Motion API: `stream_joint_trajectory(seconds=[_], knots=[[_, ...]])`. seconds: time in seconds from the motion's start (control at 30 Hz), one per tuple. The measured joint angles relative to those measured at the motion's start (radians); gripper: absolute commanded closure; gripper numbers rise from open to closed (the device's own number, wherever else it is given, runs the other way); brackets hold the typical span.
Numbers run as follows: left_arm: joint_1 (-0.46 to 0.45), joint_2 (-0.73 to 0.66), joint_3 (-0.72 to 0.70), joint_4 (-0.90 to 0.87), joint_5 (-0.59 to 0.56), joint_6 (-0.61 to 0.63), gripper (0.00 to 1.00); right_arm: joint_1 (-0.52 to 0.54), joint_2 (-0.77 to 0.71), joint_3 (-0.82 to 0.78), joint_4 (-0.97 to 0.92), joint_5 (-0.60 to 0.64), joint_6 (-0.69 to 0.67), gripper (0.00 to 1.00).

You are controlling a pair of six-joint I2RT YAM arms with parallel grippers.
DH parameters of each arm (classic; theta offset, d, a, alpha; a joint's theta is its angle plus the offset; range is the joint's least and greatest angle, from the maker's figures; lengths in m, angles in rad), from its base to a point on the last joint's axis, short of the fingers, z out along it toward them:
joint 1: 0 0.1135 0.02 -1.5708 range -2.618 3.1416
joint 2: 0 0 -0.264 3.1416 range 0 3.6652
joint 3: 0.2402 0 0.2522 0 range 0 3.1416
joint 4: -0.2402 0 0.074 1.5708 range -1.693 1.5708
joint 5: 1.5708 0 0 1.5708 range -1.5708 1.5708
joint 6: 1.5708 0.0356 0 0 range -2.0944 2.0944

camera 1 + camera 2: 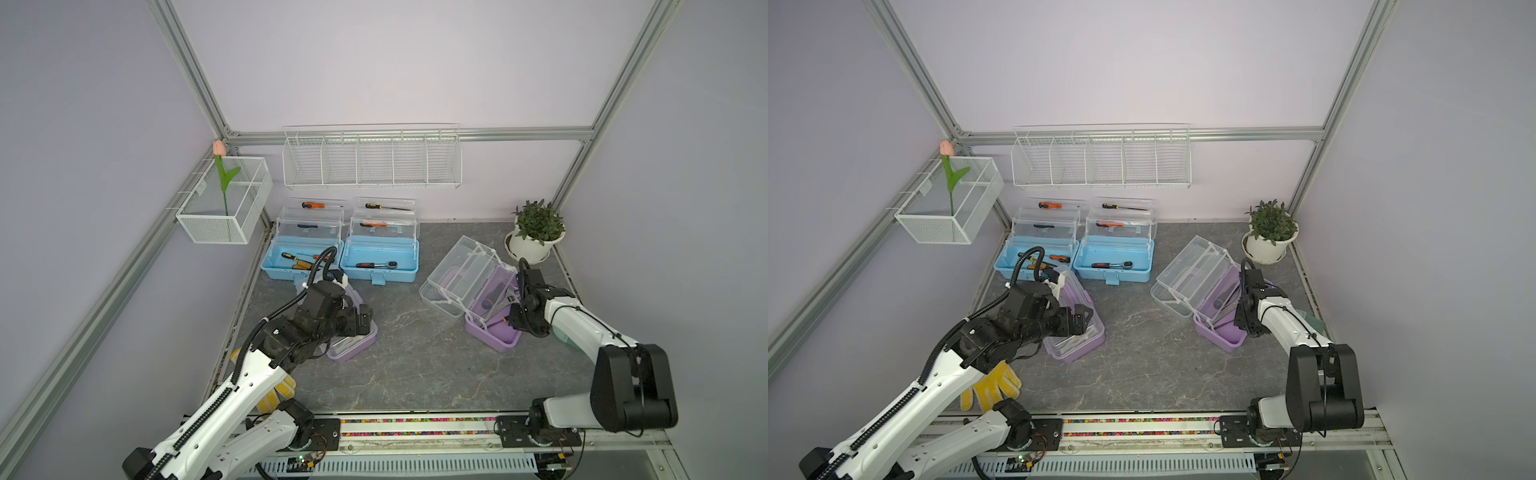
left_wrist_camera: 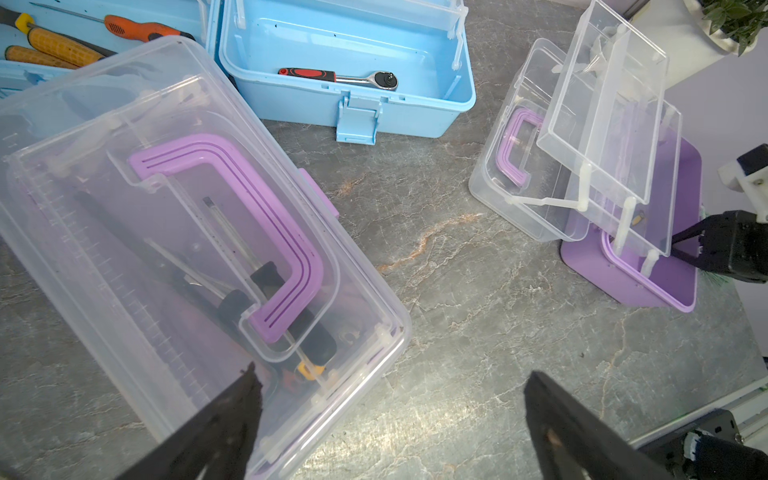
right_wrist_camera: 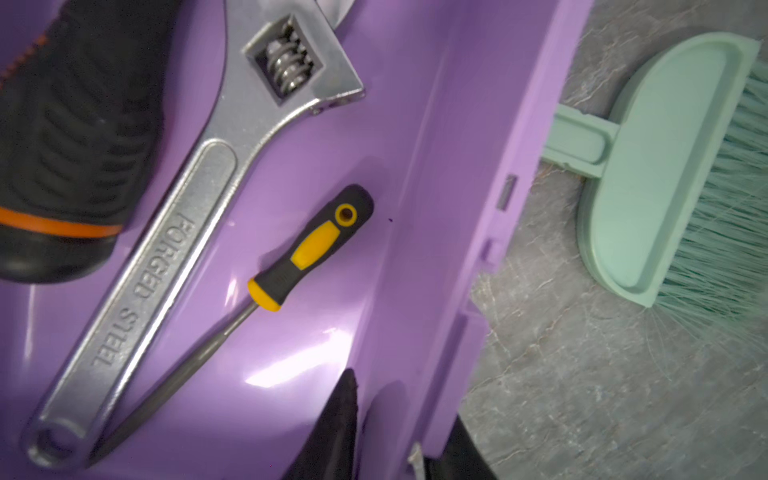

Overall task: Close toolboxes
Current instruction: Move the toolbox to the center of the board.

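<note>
— Where do we find the toolboxes?

— We record four on the table (image 1: pixel 415 374). The left blue toolbox (image 1: pixel 278 272) and the right blue toolbox (image 1: pixel 399 274) stand side by side at the far left. Both are open, with clear trays stepped back and tools inside. The closed purple toolbox (image 2: pixel 124 232) lies near left, lid down and handle folded flat. The open purple toolbox (image 1: pixel 494 334) sits at the right, its clear trays and lid fanned out toward the left.

— And the claws?

— We note the left claw (image 2: pixel 392 374) released, jaws spread wide, above a corner of the closed purple toolbox. The right claw (image 3: pixel 403 395) straddles the right-hand wall of the open purple toolbox, one finger inside and one outside. Whether it clenches that wall we cannot tell.

— Contents at that point?

— We see a steel wrench (image 3: pixel 166 257) and a small yellow-handled tool (image 3: pixel 316 245) on the box floor. A green brush (image 3: pixel 665 166) lies on the table just outside the wall.
</note>
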Motion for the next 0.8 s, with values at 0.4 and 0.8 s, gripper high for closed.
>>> stream_joint_trajectory(seconds=[0.4,0.8], knots=[[-0.006,0.040,-0.105,0.069,0.064,-0.047,0.04,0.079,-0.013,-0.015,0.035,-0.023,-0.043,0.84],[-0.006,0.132,-0.125,0.200,0.104,-0.098,0.29,0.160,-0.159,-0.113,0.003,-0.083,0.001,0.89]])
